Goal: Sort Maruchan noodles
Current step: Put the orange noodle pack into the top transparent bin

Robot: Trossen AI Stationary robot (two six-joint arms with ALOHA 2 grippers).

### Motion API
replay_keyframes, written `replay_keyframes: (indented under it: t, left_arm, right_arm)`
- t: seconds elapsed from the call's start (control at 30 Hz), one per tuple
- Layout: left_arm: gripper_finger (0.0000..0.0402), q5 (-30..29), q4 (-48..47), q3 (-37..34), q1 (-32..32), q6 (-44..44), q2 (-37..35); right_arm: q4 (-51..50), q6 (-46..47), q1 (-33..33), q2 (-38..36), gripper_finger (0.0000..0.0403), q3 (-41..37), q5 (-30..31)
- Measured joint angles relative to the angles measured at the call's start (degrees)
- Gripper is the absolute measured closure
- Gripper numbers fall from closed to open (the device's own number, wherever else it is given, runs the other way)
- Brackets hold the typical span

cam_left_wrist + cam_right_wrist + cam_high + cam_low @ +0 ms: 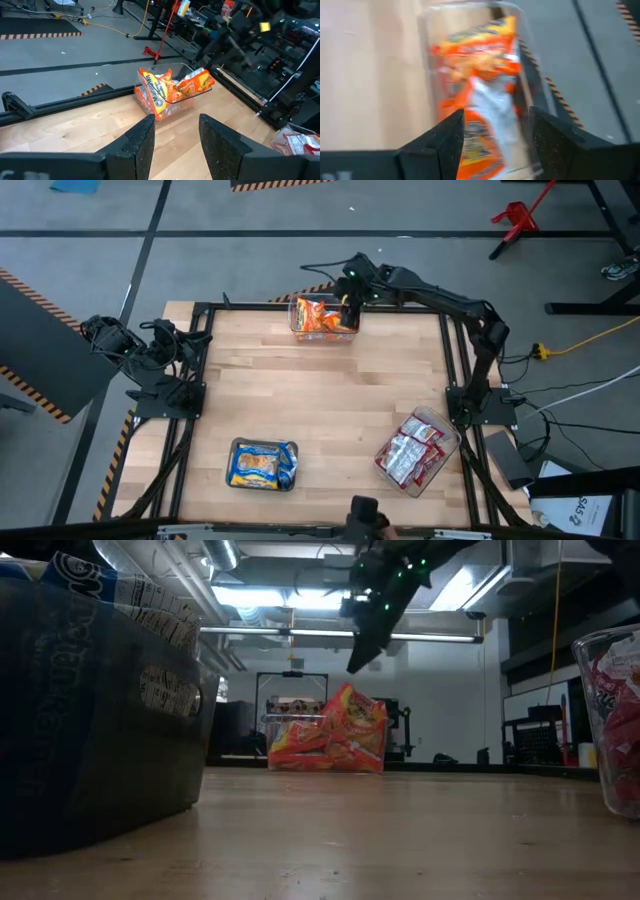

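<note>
Right hand point(350, 300), fingers apart and empty, hovers over the tub point(322, 332) of orange noodle packets point(322, 315) at the worktop's far edge. They're light, crinkly, slippery, brittle inside; I'd pinch a sticking-up edge. Left hand point(175, 145), also apart, waits off the left edge.

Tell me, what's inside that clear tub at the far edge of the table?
The clear tub holds orange-red noodle packets, some poking above its rim. The right gripper hangs open above them. How many lie underneath is hidden.
</note>
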Motion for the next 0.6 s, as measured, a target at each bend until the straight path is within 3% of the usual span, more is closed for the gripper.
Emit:
replay_keyframes:
  t: [0.2, 0.4, 0.6]
  left_arm:
    - [0.0255, -0.09, -0.02, 0.0, 0.0, 0.07, -0.02]
    - [0.0255, -0.14, -0.24, 0.02, 0.0, 0.2, -0.02]
    - [0.0255, -0.21, -1.46, 0.02, -0.01, 0.2, -0.02]
  right_arm:
    - [-4.25, 1.41, 2.26, -1.39, 0.0196, 0.0, -4.51]
    - [-2.8, 1.36, 4.63, -0.71, 0.0196, -2.23, 3.05]
    - [4.9, 1.03, 3.23, -0.39, 0.0196, -6.16, 9.47]
